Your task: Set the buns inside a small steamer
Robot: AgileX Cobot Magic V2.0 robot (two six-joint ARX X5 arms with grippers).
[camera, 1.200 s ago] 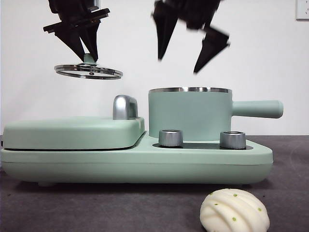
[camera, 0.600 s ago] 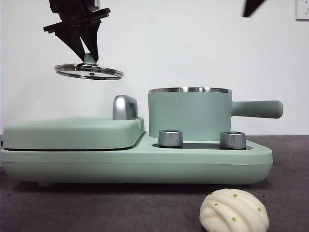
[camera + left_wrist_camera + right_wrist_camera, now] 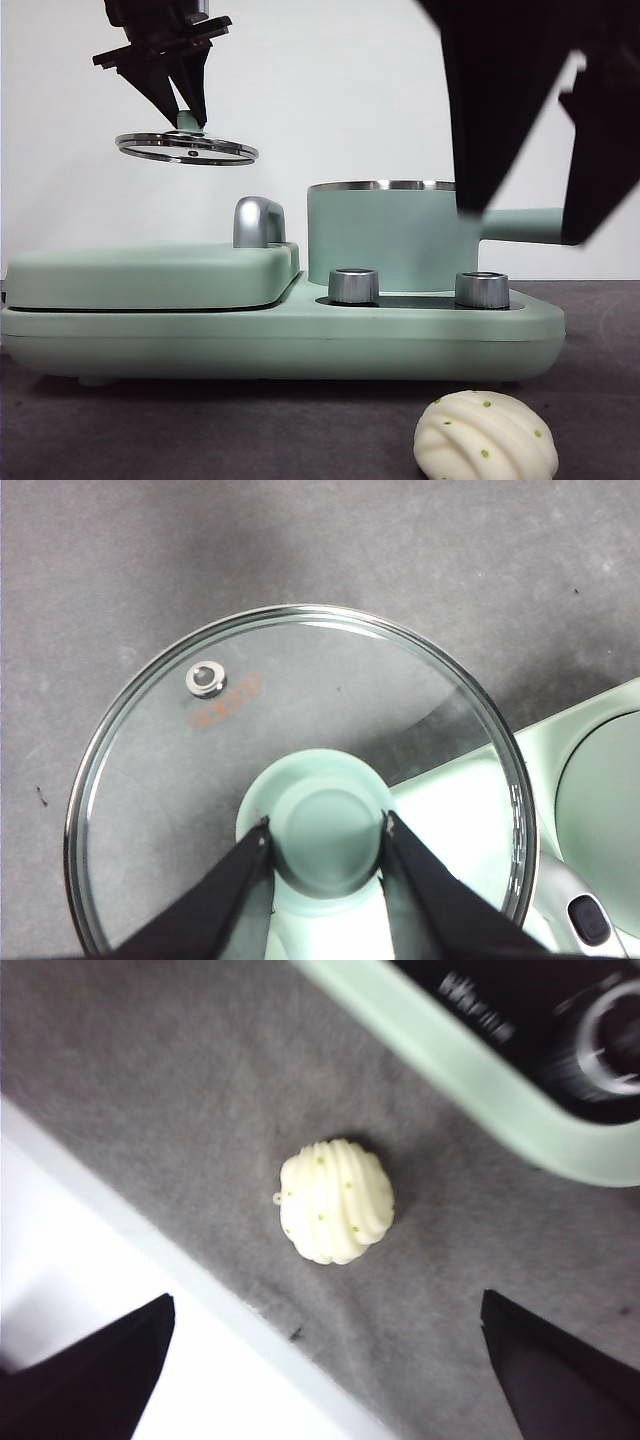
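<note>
Left gripper (image 3: 325, 825): my jaws clamp the lid (image 3: 300, 780) knob, held above the griddle cover (image 3: 150, 272).
Right gripper (image 3: 325, 1380): my jaws gape above the bun (image 3: 337, 1201).
Steamer (image 3: 385, 235): uncovered.

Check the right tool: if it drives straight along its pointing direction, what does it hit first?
Probably the ridged bun. It lies on the gray table between the open right tool jaws, nothing visible between. Depth is unclear.

Even, bright light; right wrist view blurred (front view sharp, backlit).
</note>
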